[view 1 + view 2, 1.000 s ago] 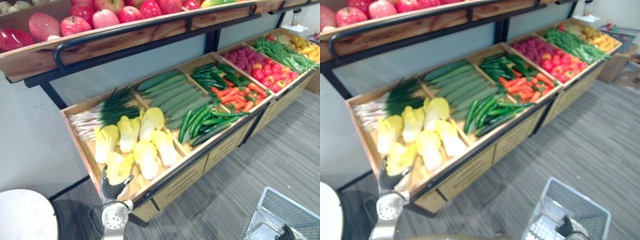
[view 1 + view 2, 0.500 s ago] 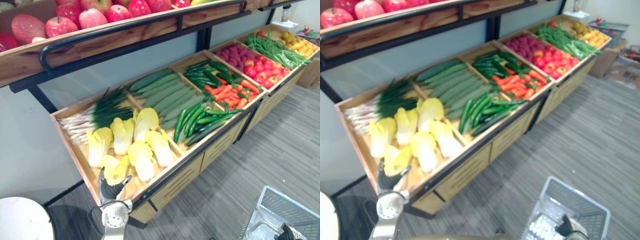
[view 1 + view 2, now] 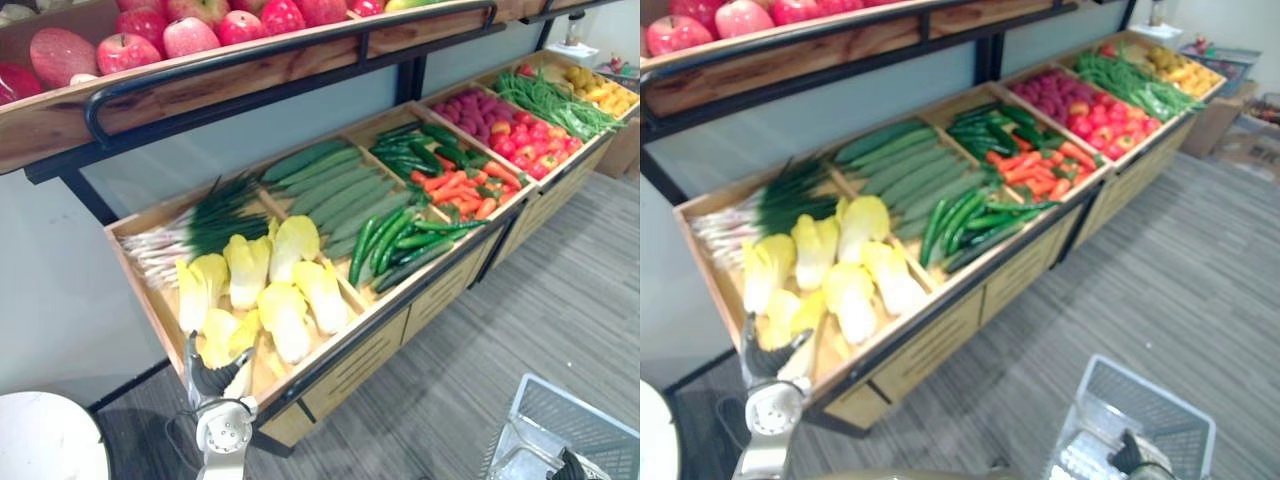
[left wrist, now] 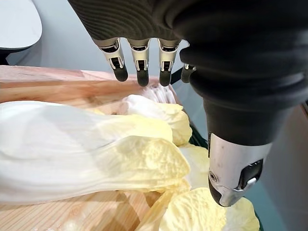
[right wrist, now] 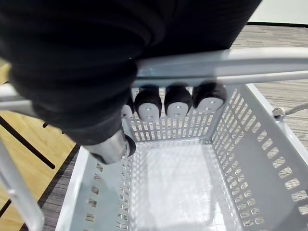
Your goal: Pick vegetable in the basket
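Left wrist view looks across the cabbage (image 4: 96,159), a pale head with a white stem and yellow crinkled leaves, lying on its side on the wooden floor of the crate (image 3: 140,292) among more cabbages (image 3: 285,290). The left hand (image 3: 213,378) hovers at the near corner of that crate, right over this head. Its fingers (image 4: 139,60) are straight and spread in a row above the leaves, the thumb (image 4: 236,168) held apart on the other side. From this angle the tips seem to be just clear of the cabbage, though contact cannot be ruled out.

The basket (image 3: 580,398), grey slotted plastic, hangs low on the robot's right, over the striped floor and well apart from the crate. The right hand (image 5: 178,103) has its fingers curled round the basket's handle (image 5: 231,65).

Behind the cabbages lie spring onions (image 3: 190,225). The next compartments along the stand hold cucumbers (image 3: 335,185), green peppers (image 3: 395,240) and carrots (image 3: 455,185). Apples (image 3: 190,35) fill the upper shelf. A round white table (image 3: 45,440) stands beside the left arm.
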{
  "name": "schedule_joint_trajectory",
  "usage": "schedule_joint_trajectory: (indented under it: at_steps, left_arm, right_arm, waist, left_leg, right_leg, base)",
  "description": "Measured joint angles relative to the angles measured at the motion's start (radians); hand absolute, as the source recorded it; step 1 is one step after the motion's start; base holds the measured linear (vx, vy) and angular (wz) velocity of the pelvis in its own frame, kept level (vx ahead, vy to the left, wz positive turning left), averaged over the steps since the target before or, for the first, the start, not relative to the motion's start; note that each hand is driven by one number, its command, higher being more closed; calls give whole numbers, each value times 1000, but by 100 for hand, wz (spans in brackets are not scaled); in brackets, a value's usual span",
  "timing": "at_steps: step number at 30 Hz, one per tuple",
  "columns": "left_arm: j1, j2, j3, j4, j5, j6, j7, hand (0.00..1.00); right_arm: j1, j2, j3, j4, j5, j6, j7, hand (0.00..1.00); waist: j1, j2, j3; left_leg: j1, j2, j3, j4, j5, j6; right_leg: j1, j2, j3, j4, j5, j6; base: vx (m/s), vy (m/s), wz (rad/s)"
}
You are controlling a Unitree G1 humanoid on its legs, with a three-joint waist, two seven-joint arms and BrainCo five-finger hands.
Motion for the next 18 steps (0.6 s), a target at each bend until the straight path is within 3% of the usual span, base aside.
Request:
schedule_joint_trajectory:
  at_steps: [18]
  left_arm:
    - [-27,4,12,46,-5,1,25,0]
  right_arm:
    - [-1,0,6,0,-1,0,0,100]
  waist:
    - [-1,-9,3]
  left_leg:
    - [-23,1,4,-1,-1,-2]
  right_leg:
    - [-17,3,3,-17,2,1]
  base:
    - [2,-1,0]
